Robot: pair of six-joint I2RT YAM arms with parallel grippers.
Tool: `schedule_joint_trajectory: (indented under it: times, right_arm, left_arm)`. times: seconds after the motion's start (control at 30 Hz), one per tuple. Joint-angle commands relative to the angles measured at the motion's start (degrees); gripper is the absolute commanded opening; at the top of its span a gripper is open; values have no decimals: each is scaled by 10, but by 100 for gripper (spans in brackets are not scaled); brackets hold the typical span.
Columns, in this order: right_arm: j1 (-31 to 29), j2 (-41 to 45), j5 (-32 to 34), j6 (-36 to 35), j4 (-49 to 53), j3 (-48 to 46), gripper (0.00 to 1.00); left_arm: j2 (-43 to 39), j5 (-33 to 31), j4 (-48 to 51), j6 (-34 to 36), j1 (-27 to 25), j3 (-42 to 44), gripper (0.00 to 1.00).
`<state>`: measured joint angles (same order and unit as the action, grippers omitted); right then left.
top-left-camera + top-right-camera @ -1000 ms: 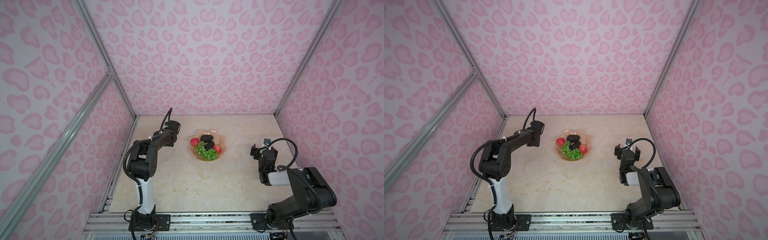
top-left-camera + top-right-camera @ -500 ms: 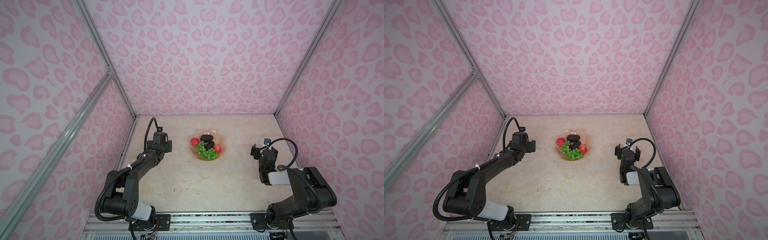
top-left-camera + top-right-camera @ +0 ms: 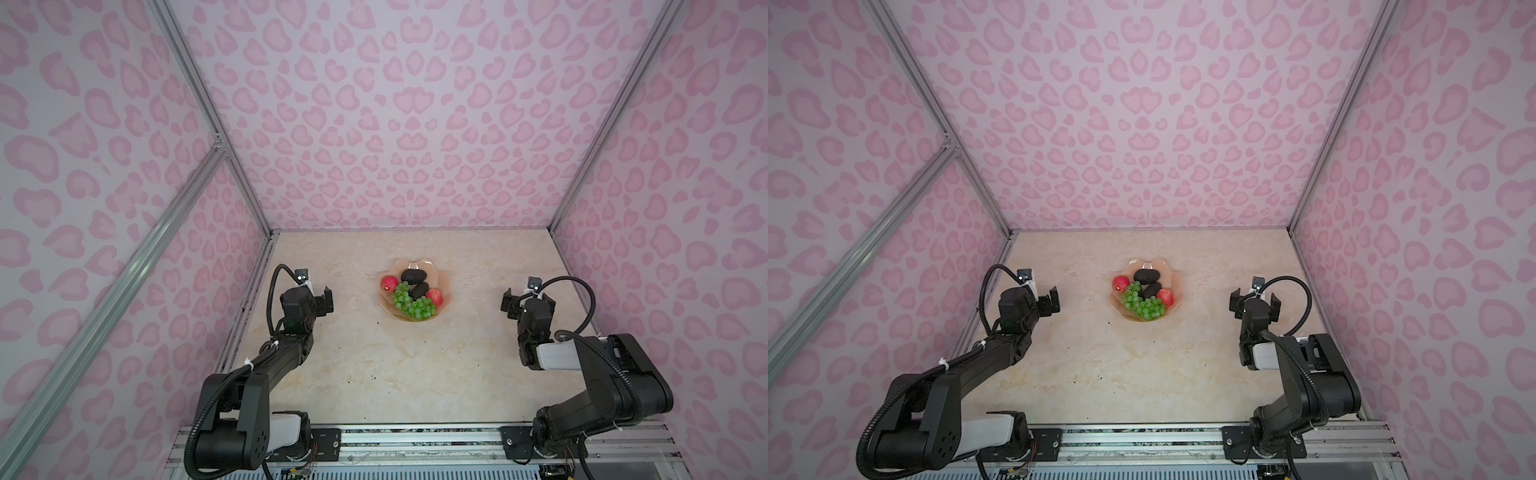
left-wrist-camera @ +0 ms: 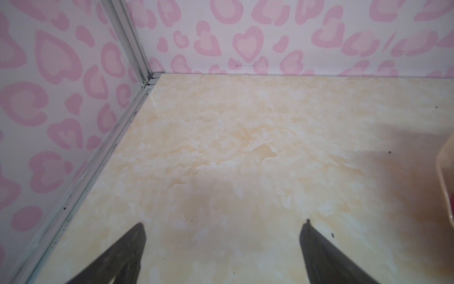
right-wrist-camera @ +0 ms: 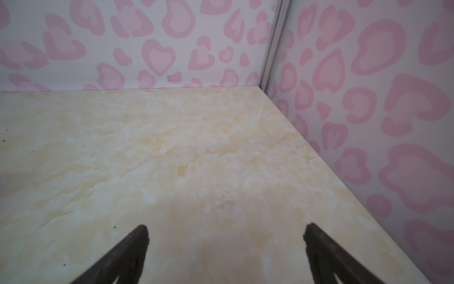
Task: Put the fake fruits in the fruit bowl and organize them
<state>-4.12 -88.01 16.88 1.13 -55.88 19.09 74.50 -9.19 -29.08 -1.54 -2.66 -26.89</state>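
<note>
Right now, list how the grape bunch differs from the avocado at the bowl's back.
Colour: the grape bunch is bright green; the far avocado is near black.
Shape: the bunch is a long cluster of small balls; the avocado is one oval lump.
Place: the bunch fills the front of the fruit bowl; the avocado lies by its back rim.
Both rest inside the bowl.
</note>
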Motion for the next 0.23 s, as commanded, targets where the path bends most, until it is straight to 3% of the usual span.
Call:
schedule_joint_trajectory:
  times: [0.0,0.07,0.17,0.2]
  right_arm:
    - [0,-2,3,5,-4,2,99]
    - [0,-2,3,5,-3,2,99]
    - [0,-2,3,5,-3,2,99]
    - [0,-2,3,5,-3,1,99]
  left_arm:
    - [8,28,-32,-7,10,-1,98]
    - [18,40,-44,-9,12,7,98]
    - [17,-50,-56,-50,12,5,98]
    - [12,-36,-60,-41,14,7,98]
